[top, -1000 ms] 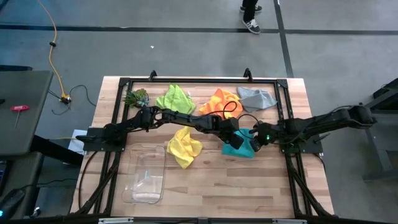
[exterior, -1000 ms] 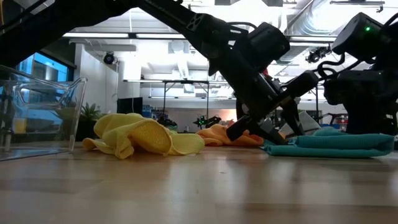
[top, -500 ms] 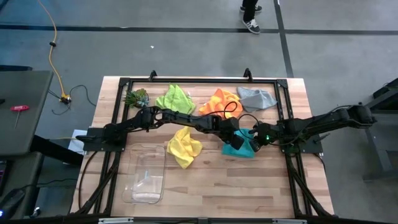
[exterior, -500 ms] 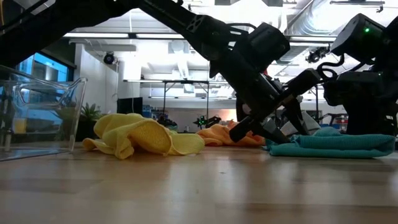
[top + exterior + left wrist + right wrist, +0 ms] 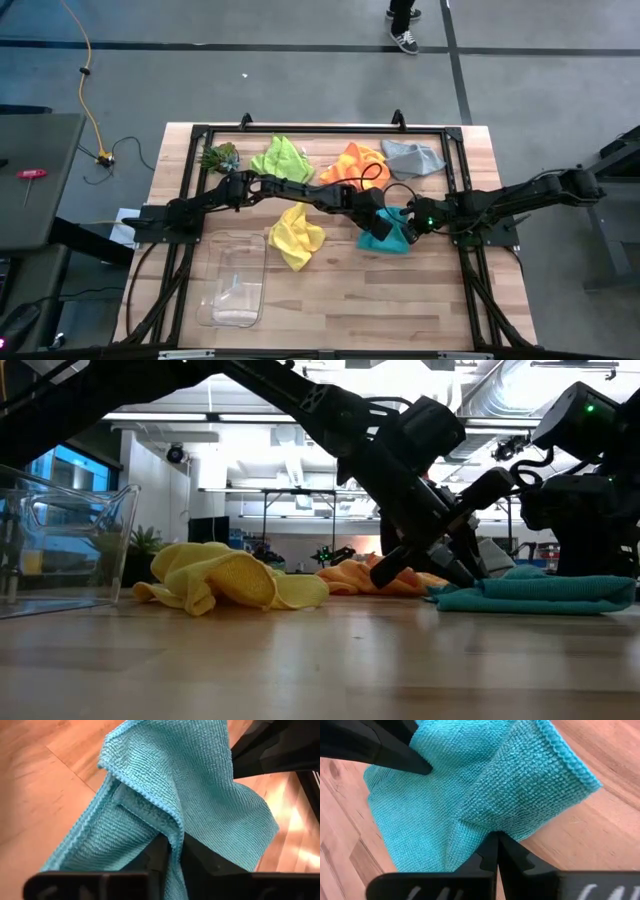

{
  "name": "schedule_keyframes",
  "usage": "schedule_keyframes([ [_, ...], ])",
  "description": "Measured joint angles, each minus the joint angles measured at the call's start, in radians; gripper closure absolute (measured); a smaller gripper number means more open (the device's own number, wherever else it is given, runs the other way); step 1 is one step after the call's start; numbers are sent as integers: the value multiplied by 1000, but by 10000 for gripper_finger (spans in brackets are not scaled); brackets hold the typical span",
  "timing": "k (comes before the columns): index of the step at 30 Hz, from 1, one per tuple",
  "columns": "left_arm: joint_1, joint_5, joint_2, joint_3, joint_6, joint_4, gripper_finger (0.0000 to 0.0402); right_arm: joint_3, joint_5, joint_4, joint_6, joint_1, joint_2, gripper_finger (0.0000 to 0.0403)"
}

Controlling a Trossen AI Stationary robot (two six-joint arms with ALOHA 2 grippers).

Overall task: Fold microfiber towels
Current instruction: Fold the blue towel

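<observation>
both arms meet over the teal towel, which lies on the table right of centre, between the yellow towel and the right arm's base. the left hand is clenched on a raised edge of the teal cloth, the fabric pinched up between its fingers, as its wrist view shows. the right hand is likewise clenched on another edge of the same cloth, with the weave bunching where its fingers meet. in the low view the teal towel sits low and fairly flat on the table, with the left arm's hand at its nearer end.

judging from this, the step in hand is a fold of the teal towel: both edges are gripped and the cloth is ready to be lifted and carried over itself. the next move seems to call for both hands rising together and travelling the same way, so the held edge lands squarely on the opposite one rather than dragging the whole cloth along.

counted: five towels in all. one teal, in hand; one yellow, crumpled near the middle of the table; one lime green towel, one orange towel and one grey towel, all three loose along the far edge and well apart from the work. one clear plastic bin stands near the front left, and one small green plant at the far left corner.
</observation>
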Motion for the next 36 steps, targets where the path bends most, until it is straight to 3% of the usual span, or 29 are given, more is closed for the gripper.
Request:
schedule_keyframes([
  [9, 4, 14, -15, 1, 11, -4, 391, 0, 0, -1, 0, 0, 0, 403],
  [36, 5, 17, -23, 2, 43, -14, 301, 0, -8, -5, 3, 0, 0, 403],
])
